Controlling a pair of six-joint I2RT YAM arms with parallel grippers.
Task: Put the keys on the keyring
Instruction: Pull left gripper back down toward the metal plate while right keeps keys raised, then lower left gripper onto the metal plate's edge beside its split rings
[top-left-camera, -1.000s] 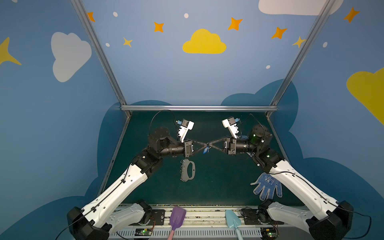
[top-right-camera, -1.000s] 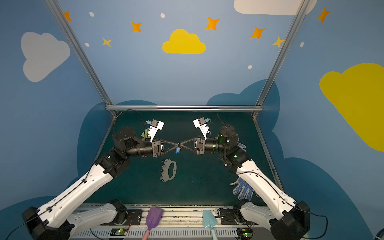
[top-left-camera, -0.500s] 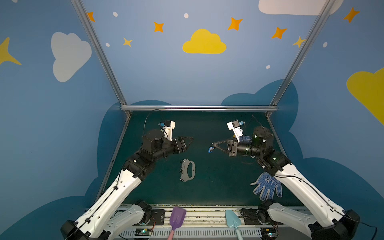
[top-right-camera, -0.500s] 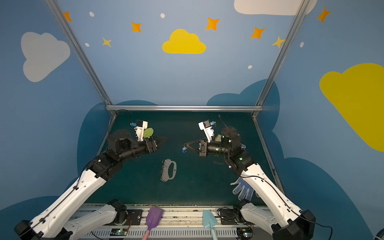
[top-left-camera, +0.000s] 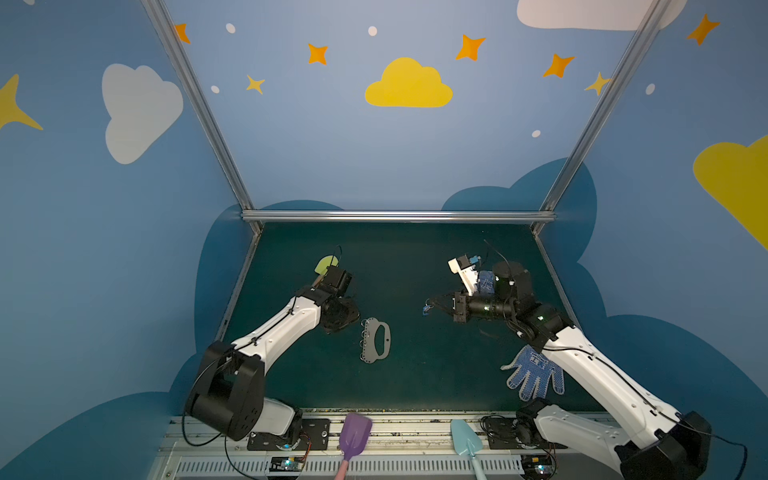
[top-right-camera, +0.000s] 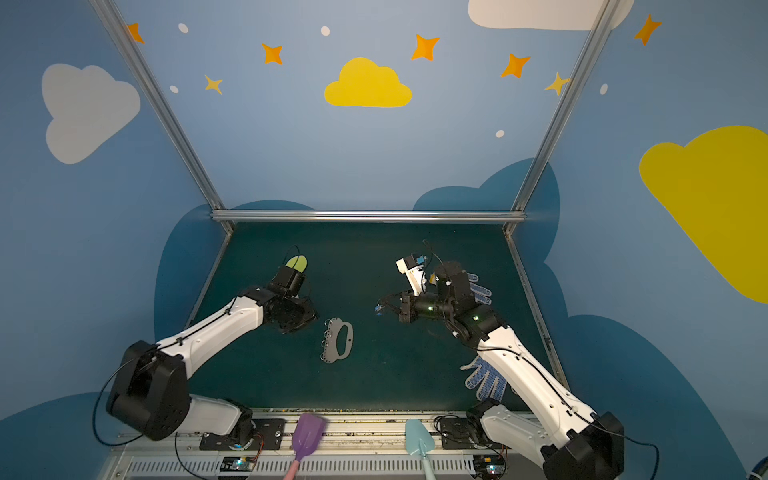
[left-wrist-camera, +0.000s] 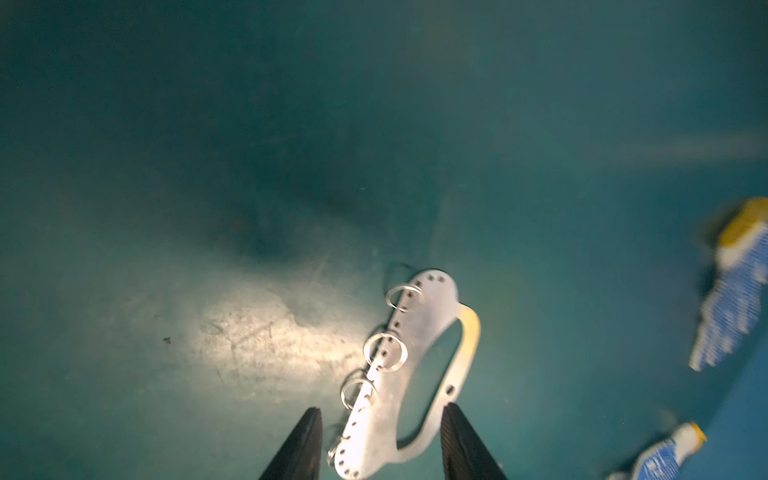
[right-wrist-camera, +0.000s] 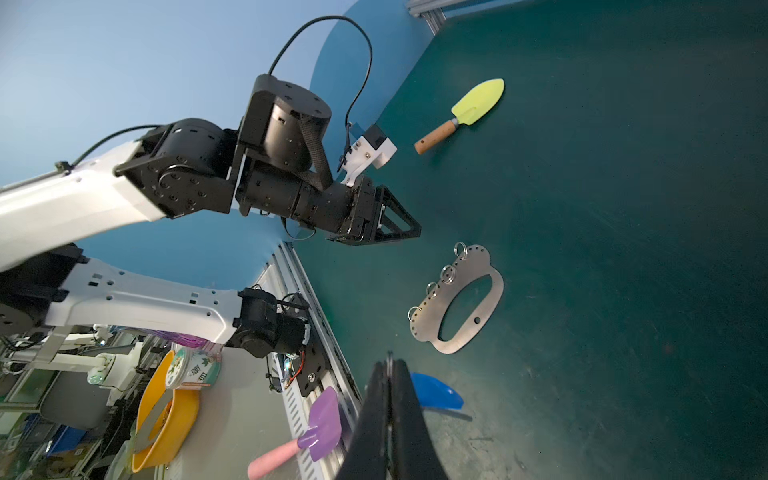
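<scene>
Right gripper (right-wrist-camera: 388, 368) is clenched tight on the keys (top-left-camera: 426, 308), with the blue tag (right-wrist-camera: 436, 392) jutting out beside the fingers. It holds them clear above the green mat (top-left-camera: 415, 374), right of centre. The keyring (top-left-camera: 376, 340) lies flat mid-mat, its small rings along its left edge. Left gripper (left-wrist-camera: 382, 409) hangs just above and beside it, jaws released and parted, grasping nothing. In the left wrist view its fingers (left-wrist-camera: 305, 440) frame one end of the plate.
</scene>
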